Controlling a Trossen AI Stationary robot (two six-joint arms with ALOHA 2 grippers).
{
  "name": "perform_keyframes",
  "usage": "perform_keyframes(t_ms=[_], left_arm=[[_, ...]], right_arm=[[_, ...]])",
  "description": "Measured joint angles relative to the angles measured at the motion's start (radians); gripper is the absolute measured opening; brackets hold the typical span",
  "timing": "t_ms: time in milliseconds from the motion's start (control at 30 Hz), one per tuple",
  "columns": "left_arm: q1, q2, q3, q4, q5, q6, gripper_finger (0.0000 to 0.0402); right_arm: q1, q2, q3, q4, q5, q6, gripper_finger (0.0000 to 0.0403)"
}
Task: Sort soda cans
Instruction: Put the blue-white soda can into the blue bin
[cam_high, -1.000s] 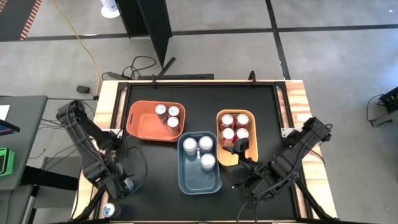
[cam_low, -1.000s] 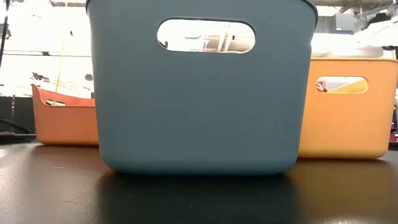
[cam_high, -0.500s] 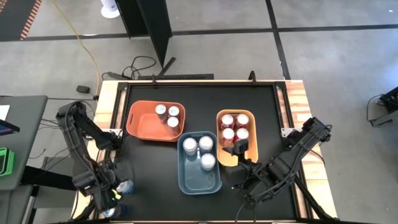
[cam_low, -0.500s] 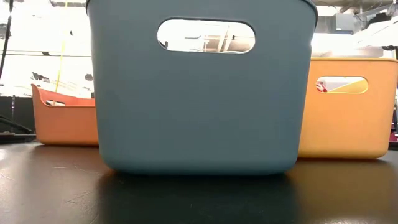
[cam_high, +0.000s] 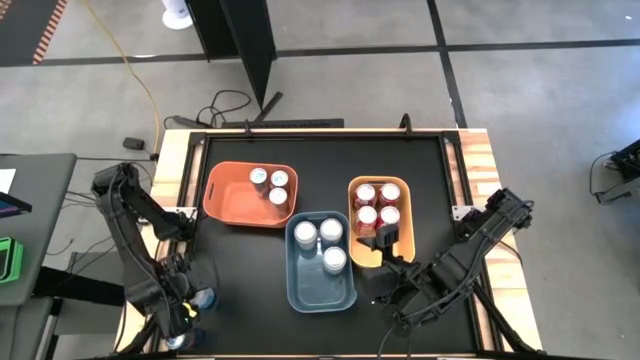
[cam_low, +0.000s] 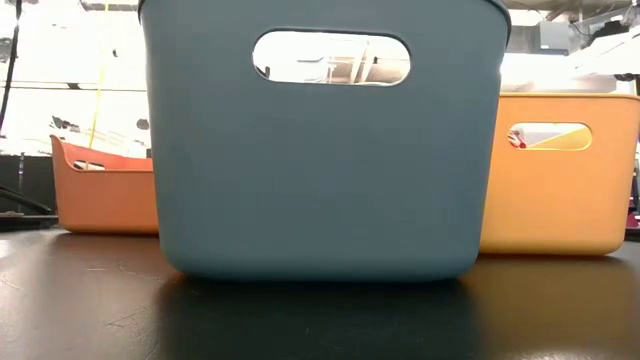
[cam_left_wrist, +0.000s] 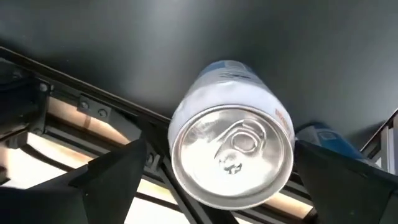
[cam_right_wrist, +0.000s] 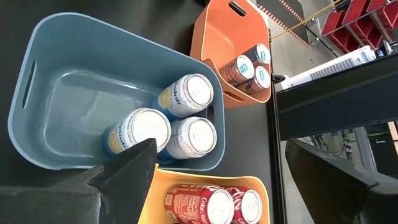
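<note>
Left wrist view: a silver-white can (cam_left_wrist: 231, 158) is being framed between wide-open jaws, apparently for gripping. The right gripper (cam_high: 385, 285), jaws also spread and empty, is being kept waiting at lower centre, beside the blue bin (cam_high: 305, 290).

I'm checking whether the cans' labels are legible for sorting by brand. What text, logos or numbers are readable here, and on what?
"Coke", in white script: on the red can in the yellow bin.
Print on the cans in the blue bin: too blurred to read.
Blue round marks on the cans in the orange bin: too small to read.
Small red print on the can between the left claw's fingers: unreadable.
</note>
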Motion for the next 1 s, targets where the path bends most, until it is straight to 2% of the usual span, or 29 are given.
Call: perform_keyframes(t_ms=[533,667,867,1000], left_arm=[[0.0,0.0,-0.177,0.199,-0.009,-0.002,0.0396],[0.0,0.0,-0.184,0.212,-0.015,-0.002,0.0369],[0.0,-0.001,-0.184,0.233,-0.035,0.005,0.0291],[0.0,-0.001,-0.184,0.252,-0.044,0.017,0.029]], right_arm=[[0.0,0.0,0.0,0.005,0.0,0.003,0.0372],[0.0,0.0,0.0,0.005,0.0,0.002,0.0372],[0.0,0.0,0.0,0.013,0.0,0.002,0.0372],[0.0,0.0,0.0,0.013,0.0,0.002,0.0372]])
